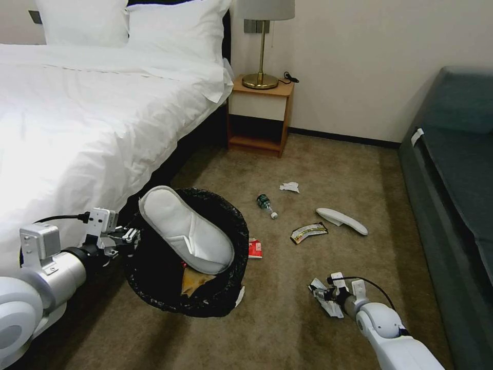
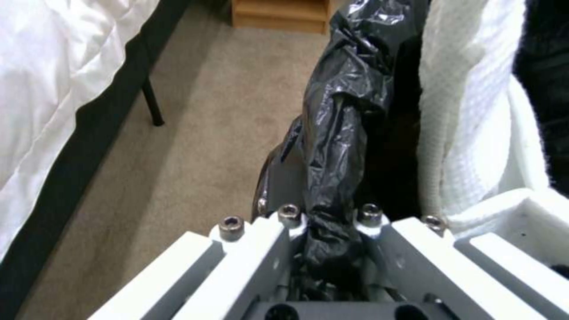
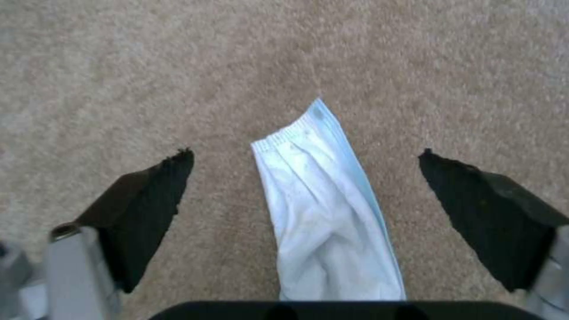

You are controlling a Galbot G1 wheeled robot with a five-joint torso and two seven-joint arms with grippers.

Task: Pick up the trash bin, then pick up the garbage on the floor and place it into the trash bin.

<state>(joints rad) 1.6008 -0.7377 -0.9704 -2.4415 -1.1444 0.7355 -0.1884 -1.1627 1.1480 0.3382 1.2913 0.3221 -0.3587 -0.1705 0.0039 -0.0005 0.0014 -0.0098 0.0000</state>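
Observation:
The trash bin, lined with a crinkly black bag, hangs tilted above the carpet beside the bed. My left gripper is shut on its rim, and the bag bunches between the fingers. A white slipper and a tan paper piece lie inside. My right gripper stands open low over the floor, its black fingertips on either side of a flat white and blue pleated piece of garbage. More garbage lies beyond: a second slipper, a yellow-silver wrapper, a green bottle, a tissue and a red wrapper.
The white bed fills the left side. A wooden nightstand with a brass lamp stands at the far wall. A dark green sofa runs along the right. Open carpet lies between the bin and my right arm.

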